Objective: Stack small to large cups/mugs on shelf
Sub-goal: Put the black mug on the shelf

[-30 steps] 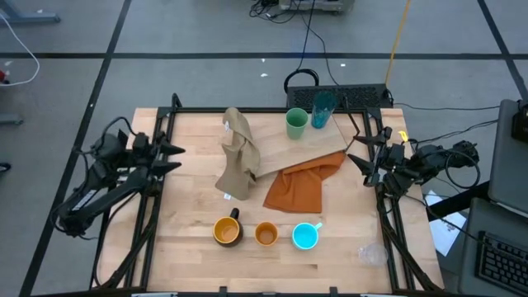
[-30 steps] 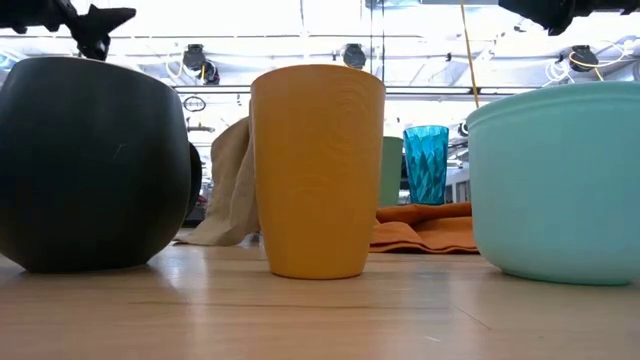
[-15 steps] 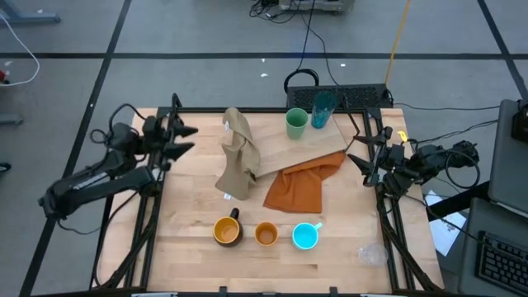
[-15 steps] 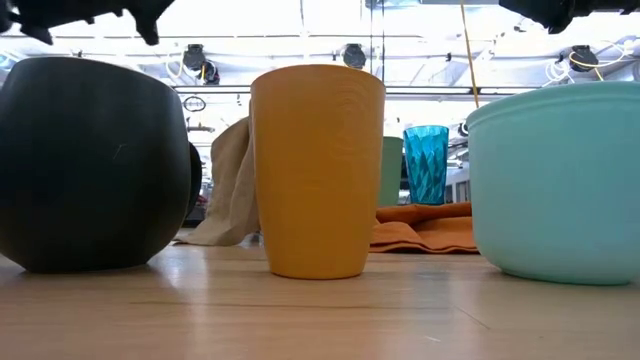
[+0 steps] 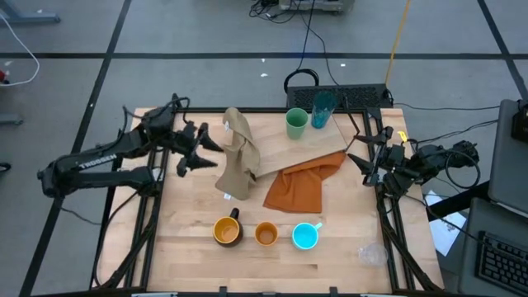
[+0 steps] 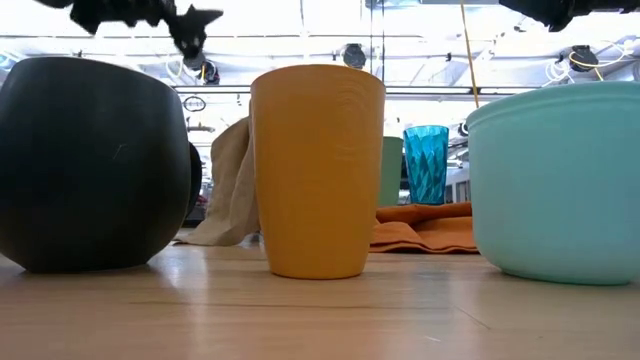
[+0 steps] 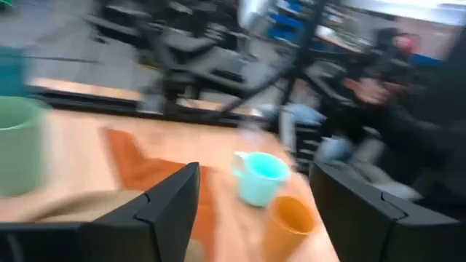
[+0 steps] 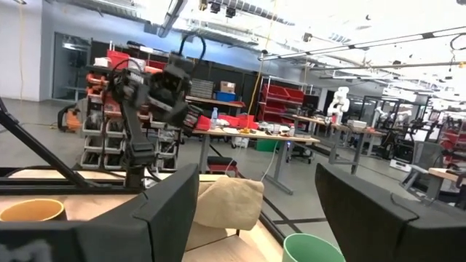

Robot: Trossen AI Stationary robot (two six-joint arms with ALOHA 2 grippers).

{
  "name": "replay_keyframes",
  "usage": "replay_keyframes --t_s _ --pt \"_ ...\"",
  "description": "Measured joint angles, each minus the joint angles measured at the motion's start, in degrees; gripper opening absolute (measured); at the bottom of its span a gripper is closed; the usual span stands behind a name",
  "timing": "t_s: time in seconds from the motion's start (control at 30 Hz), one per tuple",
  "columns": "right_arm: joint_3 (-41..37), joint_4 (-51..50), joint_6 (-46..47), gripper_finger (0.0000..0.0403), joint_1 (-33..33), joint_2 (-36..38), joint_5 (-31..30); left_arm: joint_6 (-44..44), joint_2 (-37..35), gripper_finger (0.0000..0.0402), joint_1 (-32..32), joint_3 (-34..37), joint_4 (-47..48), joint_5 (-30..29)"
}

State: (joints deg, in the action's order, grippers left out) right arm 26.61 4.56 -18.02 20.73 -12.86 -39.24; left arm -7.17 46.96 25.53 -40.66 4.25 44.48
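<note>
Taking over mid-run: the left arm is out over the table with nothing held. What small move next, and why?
Probably carry the open left gripper on toward the near row, to the small orange cup. It hangs empty beside the tan cloth; the shelf holds only two cups.

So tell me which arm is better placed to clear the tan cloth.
Left, probably. The left claw is open and out over the table right beside the tan cloth. The right claw, also open, waits at the table's right edge, with the orange cloth between it and the tan one.
</note>
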Motion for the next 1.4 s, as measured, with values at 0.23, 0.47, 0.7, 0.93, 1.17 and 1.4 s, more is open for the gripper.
replay_keyframes --t_s 0.23,0.47,0.7,0.93,1.17,1.4 --pt "-0.02 -0.02 -1.1 0.0265 -0.02 0.0 -0.34 2.9 5.0 0.0276 -7.56 -10.73 21.38 -6.5" --pt "-0.02 0.15 -0.74 0.0265 -0.02 0.0 -0.36 0.17 9.01 0.0242 -18.09 -16.38 31.14 -19.04" --pt "-0.02 -0.05 -0.72 0.0265 -0.02 0.0 -0.34 -6.61 13.77 0.0224 -29.33 -16.99 35.34 -27.03" --pt "-0.02 -0.09 -0.85 0.0265 -0.02 0.0 -0.27 -12.6 19.64 0.0223 -35.94 -16.97 36.85 -28.48" --pt "-0.02 -0.09 -0.66 0.0265 -0.02 0.0 -0.16 -19.12 23.52 0.0223 -38.85 -16.97 39.08 -28.25" --pt "-0.02 -0.13 -0.68 0.0265 -0.02 0.0 -0.18 -25.63 26.39 0.0223 -41.1 -16.97 39.3 -27.86"
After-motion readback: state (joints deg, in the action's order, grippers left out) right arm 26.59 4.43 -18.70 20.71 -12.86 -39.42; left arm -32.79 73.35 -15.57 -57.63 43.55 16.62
